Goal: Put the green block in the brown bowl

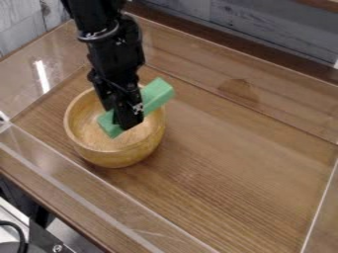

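Brown bowl [117, 136] on the wooden surface [251, 168], directly beneath the claw [123, 117]. Black claw pointing straight down into the bowl, partly open and clamped on the green block [148, 102]. Block tilted, lower end down inside the bowl below the claw tips, upper end jutting out to the right over the rim.

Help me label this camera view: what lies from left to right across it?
Round light-brown wooden bowl → black gripper clamped on the bright green rectangular block → bare wooden tabletop.
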Robot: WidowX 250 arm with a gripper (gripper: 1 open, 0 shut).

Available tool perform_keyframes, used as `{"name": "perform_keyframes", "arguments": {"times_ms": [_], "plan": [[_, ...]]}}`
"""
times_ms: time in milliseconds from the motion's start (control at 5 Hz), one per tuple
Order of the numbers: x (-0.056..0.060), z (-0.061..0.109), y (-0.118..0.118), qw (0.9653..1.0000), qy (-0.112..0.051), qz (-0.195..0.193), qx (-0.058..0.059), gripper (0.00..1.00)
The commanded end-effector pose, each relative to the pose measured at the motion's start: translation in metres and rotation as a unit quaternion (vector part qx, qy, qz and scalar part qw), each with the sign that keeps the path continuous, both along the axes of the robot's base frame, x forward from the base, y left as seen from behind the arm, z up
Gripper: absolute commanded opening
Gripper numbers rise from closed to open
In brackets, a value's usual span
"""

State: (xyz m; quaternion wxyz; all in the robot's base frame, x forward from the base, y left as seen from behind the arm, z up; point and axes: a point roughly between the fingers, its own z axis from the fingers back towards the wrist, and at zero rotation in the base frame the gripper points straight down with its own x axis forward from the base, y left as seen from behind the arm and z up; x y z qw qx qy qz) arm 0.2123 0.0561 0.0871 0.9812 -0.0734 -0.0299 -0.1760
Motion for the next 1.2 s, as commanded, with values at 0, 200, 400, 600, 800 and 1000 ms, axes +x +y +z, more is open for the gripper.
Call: {"name": "perform_keyframes", "arguments": {"times_ms": [0,200,400,600,800,1000], "plan": [[0.006,0.003,0.005,0.9998,-0.015,0.009,0.008,0.0],[0.009,0.001,0.007,0.9998,-0.015,0.013,0.009,0.0],[0.011,0.0,0.009,0.9997,-0.016,0.018,0.009,0.0],[0.014,-0.002,0.01,0.9996,-0.016,0.023,0.009,0.0],[0.016,-0.003,0.012,0.9994,-0.015,0.028,0.009,0.0],[0.019,-0.003,0.013,0.9993,-0.015,0.034,0.009,0.0]]}}
